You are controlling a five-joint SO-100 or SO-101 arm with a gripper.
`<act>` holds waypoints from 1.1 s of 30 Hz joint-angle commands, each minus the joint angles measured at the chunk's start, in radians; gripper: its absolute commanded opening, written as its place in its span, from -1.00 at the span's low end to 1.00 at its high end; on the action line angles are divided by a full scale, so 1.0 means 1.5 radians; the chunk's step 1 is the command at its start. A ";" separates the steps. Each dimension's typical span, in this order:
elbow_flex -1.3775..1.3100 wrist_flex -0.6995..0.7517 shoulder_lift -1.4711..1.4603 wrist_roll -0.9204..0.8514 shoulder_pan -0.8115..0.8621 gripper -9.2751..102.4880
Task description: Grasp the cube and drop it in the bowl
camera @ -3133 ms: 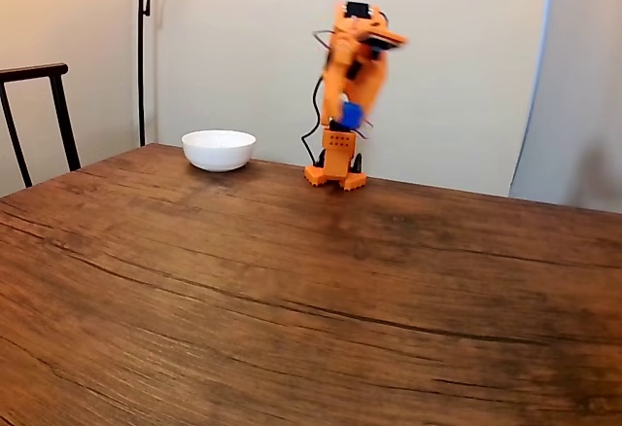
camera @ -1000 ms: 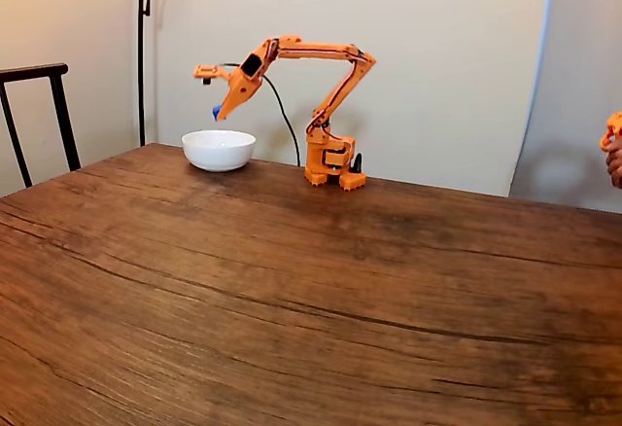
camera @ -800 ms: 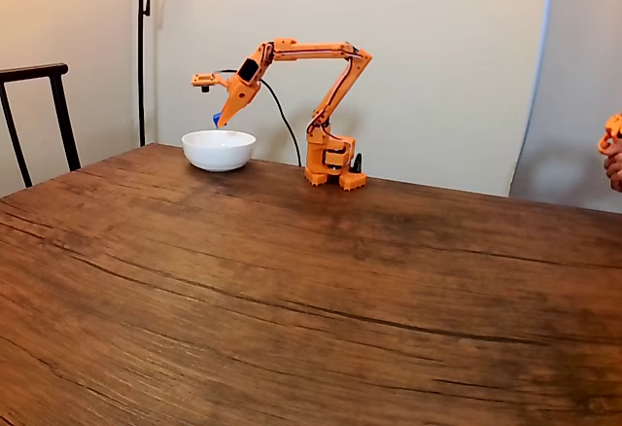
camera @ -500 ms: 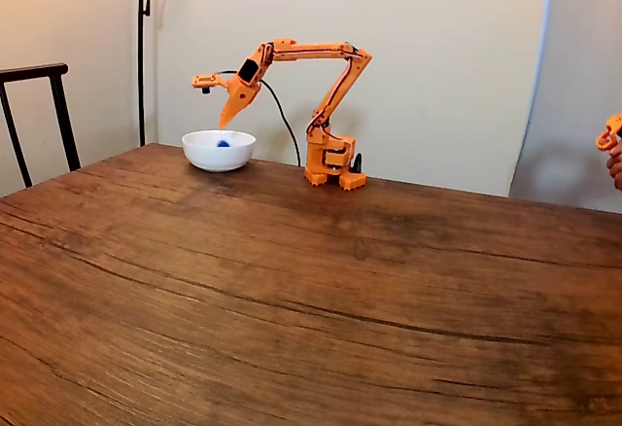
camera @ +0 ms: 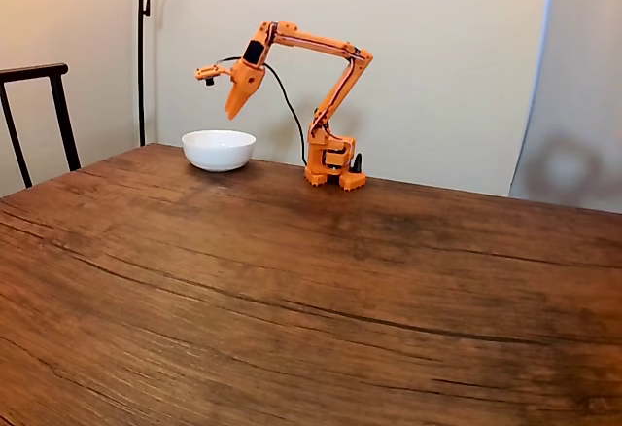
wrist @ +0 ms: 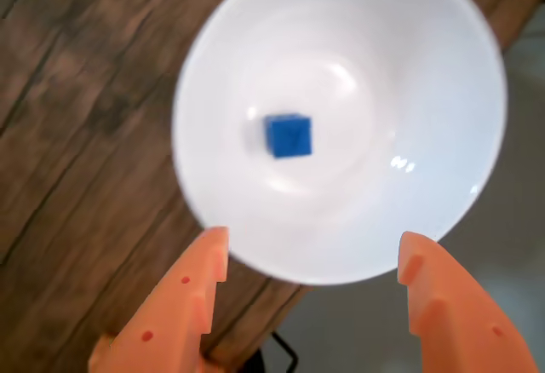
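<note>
Cube (wrist: pixel 288 135) lies at the bottom of your white bowl (wrist: pixel 426 177), near its centre. Bowl stands on the wooden table (camera: pixel 292 280) near the far edge. Your gripper (wrist: pixel 311 258) hangs above it, jaws spread wide, holding nothing.

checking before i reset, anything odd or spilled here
Nothing stands out. The cube lies inside the bowl, the bowl sits upright on the table, and the open gripper hangs above it.

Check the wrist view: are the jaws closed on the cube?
No, the cube lies loose in the bowl, and the jaws stand apart, empty.
</note>
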 commanded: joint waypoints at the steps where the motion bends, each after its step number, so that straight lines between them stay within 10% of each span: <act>1: -0.049 0.064 0.031 0.025 -0.052 -0.38; 11: -0.053 0.220 0.267 -0.050 -0.271 -0.79; 33: -0.049 0.258 0.509 -0.271 -0.827 -0.84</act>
